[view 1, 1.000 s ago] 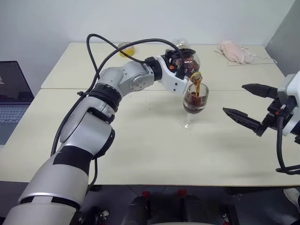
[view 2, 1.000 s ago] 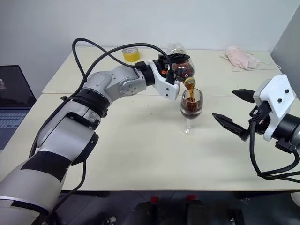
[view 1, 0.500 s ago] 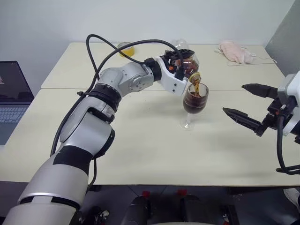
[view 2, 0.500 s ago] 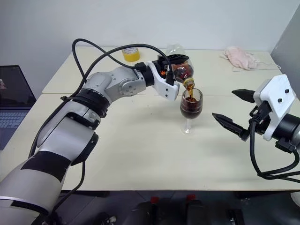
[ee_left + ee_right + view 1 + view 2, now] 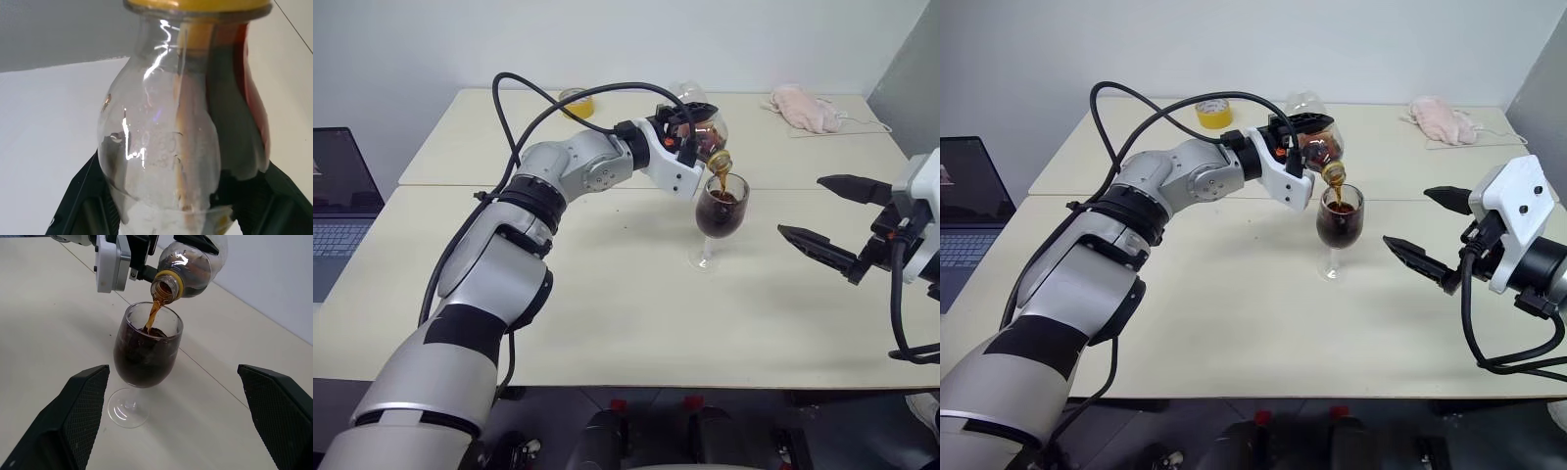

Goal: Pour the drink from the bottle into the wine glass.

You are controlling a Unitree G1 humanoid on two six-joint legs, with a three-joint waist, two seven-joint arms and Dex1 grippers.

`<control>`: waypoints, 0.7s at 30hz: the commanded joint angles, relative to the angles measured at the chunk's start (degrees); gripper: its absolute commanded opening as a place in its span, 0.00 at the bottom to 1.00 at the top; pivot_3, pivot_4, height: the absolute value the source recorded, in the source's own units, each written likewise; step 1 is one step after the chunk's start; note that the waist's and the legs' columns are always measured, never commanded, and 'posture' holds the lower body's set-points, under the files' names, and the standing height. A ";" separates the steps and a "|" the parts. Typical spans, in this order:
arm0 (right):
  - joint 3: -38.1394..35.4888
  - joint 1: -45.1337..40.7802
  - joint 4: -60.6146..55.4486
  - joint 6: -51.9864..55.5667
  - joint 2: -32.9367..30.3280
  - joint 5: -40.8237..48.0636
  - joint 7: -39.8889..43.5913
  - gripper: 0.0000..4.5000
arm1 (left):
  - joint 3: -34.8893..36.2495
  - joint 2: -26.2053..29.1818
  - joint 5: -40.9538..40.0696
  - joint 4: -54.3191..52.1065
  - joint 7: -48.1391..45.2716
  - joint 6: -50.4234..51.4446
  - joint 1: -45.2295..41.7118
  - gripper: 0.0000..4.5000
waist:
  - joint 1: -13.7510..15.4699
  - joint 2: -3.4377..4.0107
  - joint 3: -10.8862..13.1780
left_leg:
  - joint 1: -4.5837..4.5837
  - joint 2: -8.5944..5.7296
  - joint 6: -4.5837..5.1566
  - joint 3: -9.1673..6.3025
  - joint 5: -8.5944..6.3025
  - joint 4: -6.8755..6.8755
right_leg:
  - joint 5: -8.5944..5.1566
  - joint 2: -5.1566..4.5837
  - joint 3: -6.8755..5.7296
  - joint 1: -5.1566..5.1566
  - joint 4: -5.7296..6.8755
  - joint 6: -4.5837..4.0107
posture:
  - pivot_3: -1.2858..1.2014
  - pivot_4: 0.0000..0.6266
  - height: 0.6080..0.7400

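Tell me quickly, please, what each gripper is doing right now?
Left gripper: shut on the bottle, tilted over the wine glass.
Right gripper: open, holding nothing.

Item count, tabletop scene
Bottles: one bottle [image 5: 193,264], clear plastic, uncapped. Wine glasses: one wine glass [image 5: 145,360], stemmed. Drinks: one dark brown drink [image 5: 139,355], seen in glass and bottle. Tape rolls: one yellow tape roll [image 5: 1213,113]. Cloths: one pink cloth [image 5: 1442,119]. Laptops: one laptop [image 5: 337,211], at the left edge. Tables: two pale tables [image 5: 1234,323], pushed together along one seam. Robot hands: two, a left hand [image 5: 1299,147] and a right hand [image 5: 1430,235].
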 commanded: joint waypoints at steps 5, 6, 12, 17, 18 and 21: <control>-0.98 -0.98 -0.57 -1.23 -0.52 0.08 -0.27 1.00 | 0.94 0.55 -1.19 -0.77 0.22 0.36 -2.15 0.61 | 0.00 0.00 0.00 | 0.00 0.00 0.00 0.00 0.00 0.00 | 0.00 0.00 0.00 0.00 0.00 0.00 | 0.52 0.24 1.00; -0.98 -0.98 -0.59 -1.24 -0.50 0.09 -0.29 1.00 | 0.99 0.55 -1.27 -0.80 0.17 0.36 -2.15 0.61 | 0.00 0.00 0.00 | 0.00 0.00 0.00 0.00 0.00 0.00 | 0.00 0.00 0.00 0.00 0.00 0.00 | 0.52 0.24 1.00; -0.64 -1.28 -0.41 -1.28 -0.52 0.04 -0.32 1.00 | 5.43 -1.24 -8.81 0.37 -5.64 0.71 -1.21 0.61 | -0.01 0.00 0.00 | 0.00 0.00 0.00 0.00 0.00 0.01 | 0.00 0.00 0.00 -0.01 0.01 0.00 | 0.52 0.24 1.00; -0.57 -1.20 -0.26 -1.28 -0.52 -0.21 -0.21 1.00 | 7.14 -1.94 -12.59 -0.48 -9.25 0.89 -0.37 0.61 | -0.04 0.00 0.00 | 0.01 0.00 0.00 0.00 0.00 0.01 | 0.00 -0.01 0.00 -0.01 0.02 0.00 | 0.52 0.24 1.00; -0.54 -1.22 -0.23 -1.29 -0.53 -0.25 -0.18 1.00 | 7.08 -1.86 -12.75 -0.63 -9.51 0.90 -0.26 0.61 | -0.05 0.00 0.00 | 0.00 0.00 0.00 0.00 0.00 0.01 | 0.00 -0.01 -0.01 -0.01 0.02 0.00 | 0.52 0.24 1.00; -0.55 -1.23 -0.20 -1.25 -0.55 -0.35 -0.13 1.00 | 7.41 -1.78 -13.50 -0.86 -10.28 1.01 0.04 0.61 | -0.06 0.00 0.00 | 0.01 0.00 0.00 0.00 0.00 0.01 | 0.00 -0.01 0.00 -0.01 0.03 0.00 | 0.52 0.24 1.00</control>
